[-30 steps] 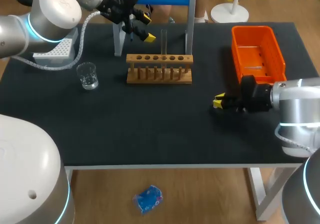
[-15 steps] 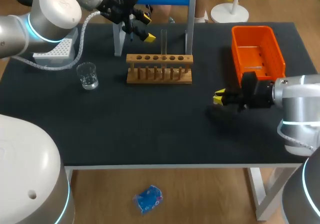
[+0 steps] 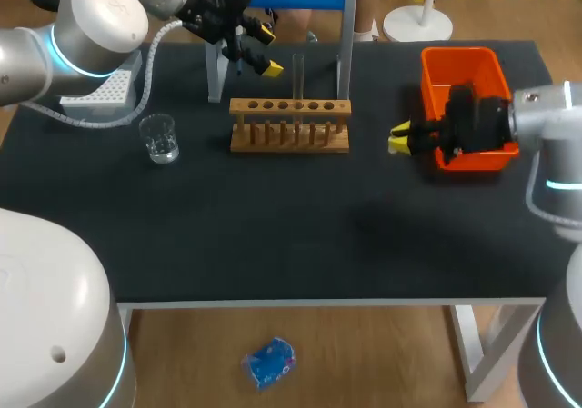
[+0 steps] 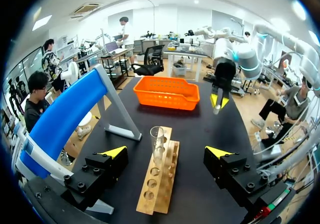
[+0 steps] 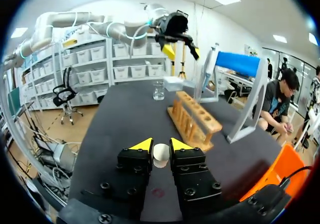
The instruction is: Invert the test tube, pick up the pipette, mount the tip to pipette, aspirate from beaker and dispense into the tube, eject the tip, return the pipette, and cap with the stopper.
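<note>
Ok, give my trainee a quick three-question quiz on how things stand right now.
1. True or false: the test tube stands upright in the wooden rack.
2. What is clamped in the right gripper? A) the pipette B) a pale stopper C) the beaker
3. Fill in: the fingers of the left gripper stand wide ____.
Key: 1 true; 2 B; 3 open.
</note>
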`<state>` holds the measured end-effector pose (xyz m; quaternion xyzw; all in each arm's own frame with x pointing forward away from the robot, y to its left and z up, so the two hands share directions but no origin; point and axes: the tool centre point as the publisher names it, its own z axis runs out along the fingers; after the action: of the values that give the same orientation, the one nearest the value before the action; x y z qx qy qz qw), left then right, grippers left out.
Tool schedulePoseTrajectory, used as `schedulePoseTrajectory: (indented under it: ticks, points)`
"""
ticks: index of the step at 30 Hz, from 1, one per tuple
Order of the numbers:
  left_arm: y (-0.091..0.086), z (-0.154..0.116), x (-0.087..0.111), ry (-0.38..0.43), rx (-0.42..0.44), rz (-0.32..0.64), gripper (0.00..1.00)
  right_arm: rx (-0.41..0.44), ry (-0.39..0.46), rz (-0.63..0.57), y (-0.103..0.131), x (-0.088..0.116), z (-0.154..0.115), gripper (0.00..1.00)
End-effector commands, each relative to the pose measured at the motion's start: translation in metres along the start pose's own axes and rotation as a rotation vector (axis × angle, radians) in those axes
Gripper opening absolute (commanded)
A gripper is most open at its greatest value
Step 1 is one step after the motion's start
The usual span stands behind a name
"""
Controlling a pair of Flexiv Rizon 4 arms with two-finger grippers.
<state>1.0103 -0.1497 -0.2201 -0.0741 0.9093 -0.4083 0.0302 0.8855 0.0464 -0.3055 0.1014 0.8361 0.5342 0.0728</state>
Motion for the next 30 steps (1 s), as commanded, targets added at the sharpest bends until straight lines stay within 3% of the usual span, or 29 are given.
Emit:
schedulePoseTrajectory:
  ticks: [1,9,25,30]
  points:
    - [-0.001,-0.001,-0.001,0.004,-0.003,-0.001,1.00,-0.005,0.079,-0.007,0.021,-0.011,-0.011,0.00]
    - [-0.001,-0.001,-0.001,0.004,-0.003,-0.001,1.00,-0.044,0.142,-0.001,0.058,-0.027,-0.007,0.00]
    - [-0.001,-0.001,-0.001,0.004,-0.003,-0.001,1.00,-0.044,0.142,-0.001,0.058,-0.027,-0.007,0.00]
    - [-0.001,-0.001,-0.001,0.004,-0.003,-0.001,1.00,-0.030,0.147,-0.064,0.077,-0.038,-0.004,0.00]
